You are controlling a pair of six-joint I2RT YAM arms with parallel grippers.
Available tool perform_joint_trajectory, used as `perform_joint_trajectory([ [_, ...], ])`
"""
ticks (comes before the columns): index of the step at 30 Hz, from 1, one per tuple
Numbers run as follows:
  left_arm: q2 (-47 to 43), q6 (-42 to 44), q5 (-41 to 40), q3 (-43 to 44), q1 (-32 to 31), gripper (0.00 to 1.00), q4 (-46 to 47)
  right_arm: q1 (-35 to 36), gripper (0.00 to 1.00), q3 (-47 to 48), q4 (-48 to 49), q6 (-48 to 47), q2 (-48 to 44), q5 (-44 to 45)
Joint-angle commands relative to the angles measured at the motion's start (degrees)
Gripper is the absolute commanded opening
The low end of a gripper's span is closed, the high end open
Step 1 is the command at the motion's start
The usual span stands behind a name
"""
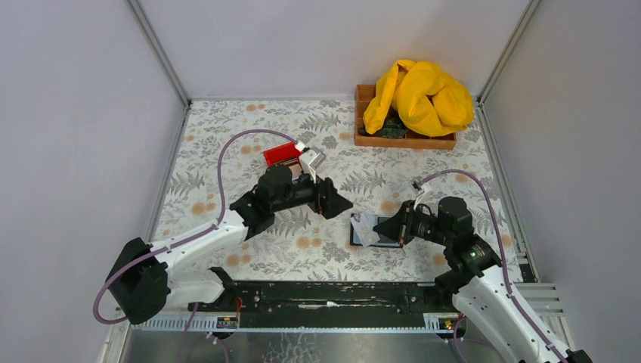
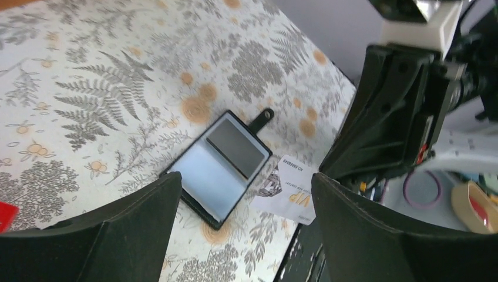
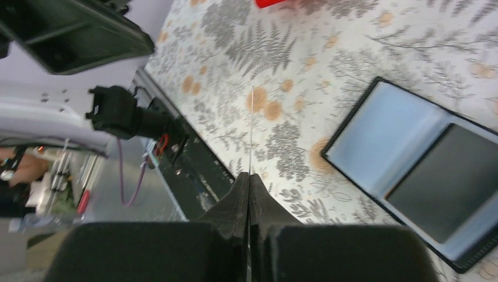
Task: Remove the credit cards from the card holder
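Observation:
The card holder [image 2: 205,176] lies open on the table, its grey-blue faces up, with a dark card [image 2: 236,146] in its far pocket. It also shows in the top view [image 1: 380,241] and the right wrist view [image 3: 382,132], where the dark card [image 3: 446,185] shows too. My right gripper [image 3: 249,176] is shut on a white "VIP" card [image 2: 292,191], seen edge-on [image 3: 251,126], and holds it above the holder. In the top view this gripper [image 1: 383,227] holds the card [image 1: 365,229] over the holder's left end. My left gripper [image 2: 245,176] is wide open and empty, above and left of the holder [image 1: 344,204].
A small red bin [image 1: 283,153] sits behind the left gripper. A brown wooden tray [image 1: 378,141] with a yellow cloth [image 1: 419,94] stands at the back right. The black base rail [image 1: 325,293] runs along the near edge.

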Motion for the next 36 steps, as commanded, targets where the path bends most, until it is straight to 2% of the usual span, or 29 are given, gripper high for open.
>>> perform_joint_trajectory([
  [1,-1.1,6.11,12.45,0.11,0.76,0.87,-1.43,0.16,0.0,2.14,6.31,0.92,0.02,-10.98],
  [5,-1.81,5.89,17.77,-1.04,0.77,0.83,1.1,0.22,0.0,3.14,7.23,1.49,0.31,-15.7],
  [11,-0.14,4.49,25.7,-1.34,0.77,0.74,4.0,0.17,0.0,4.66,6.27,1.41,-0.59,-16.65],
  [17,1.77,4.51,28.12,-0.72,0.79,0.71,4.06,0.19,0.0,6.47,6.6,1.64,-0.28,-17.65],
  [25,2.72,2.19,31.91,-0.47,0.77,0.59,7.06,0.15,0.0,6.48,7.72,1.76,1.07,-18.42],
  [26,2.6,2.17,31.7,-0.35,0.72,0.56,7.08,0.21,0.0,6.28,7.7,1.77,1.01,-18.37],
  [28,2.49,2.21,31.09,-0.25,0.77,0.44,7.08,0.15,0.0,5.89,7.65,1.76,0.9,-18.29],
  [29,2.43,2.1,30.84,-0.23,0.79,0.32,7.08,0.14,0.0,5.79,7.58,1.77,0.82,-18.23],
  [31,2.47,1.95,30.57,-0.11,0.77,0.15,7.16,0.2,0.0,5.61,7.46,1.72,0.58,-18.09],
  [34,2.59,1.96,30.8,-0.15,0.72,0.0,7.29,0.14,0.0,5.56,7.44,1.67,0.35,-18.07],
  [36,2.53,1.96,30.83,-0.36,0.73,0.0,7.41,0.21,0.0,5.67,7.24,1.48,0.21,-17.6],
])
